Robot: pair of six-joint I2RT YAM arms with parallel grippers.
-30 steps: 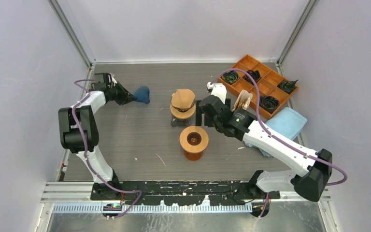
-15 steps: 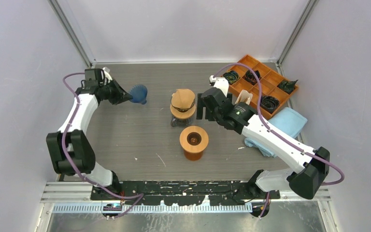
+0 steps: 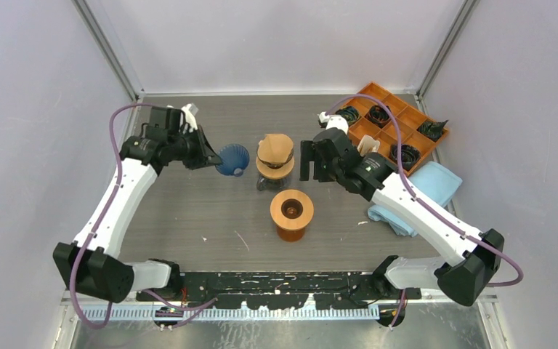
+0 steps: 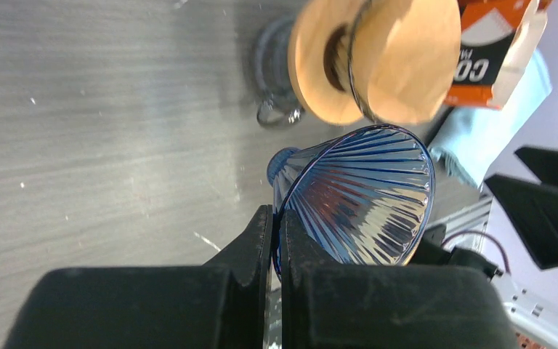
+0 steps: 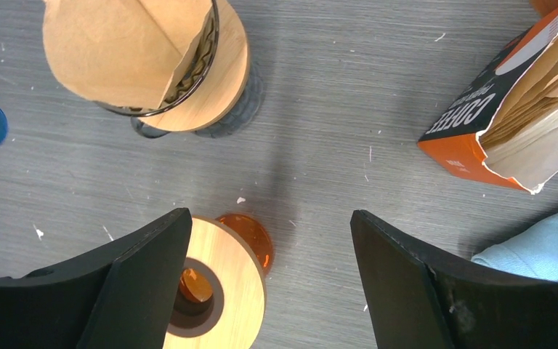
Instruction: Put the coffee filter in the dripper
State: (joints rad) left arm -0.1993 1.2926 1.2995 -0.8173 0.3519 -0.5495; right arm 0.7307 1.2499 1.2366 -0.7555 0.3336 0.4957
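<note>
Left arm has swung in from the far-left side, so the left gripper [image 3: 207, 154] now hangs just beside the centre stand, and the right arm has barely moved. Left gripper is pinched tight on the rim wall of the blue dripper [image 4: 360, 193], mouth tipped sideways. Right gripper [image 5: 269, 213] is spread wide with nothing in it, over bare table.

Filter box [image 5: 505, 120] sits open just right of it with paper filters poking out. 1 brown filter [image 5: 116, 51] sits in the wire holder [image 5: 211, 51] in the middle.

My guess: the paper's featherlight, floppy and creases easily, so pinch 1 sheet by its top edge, gently. The ribbed dripper looks stiff and slick.
</note>
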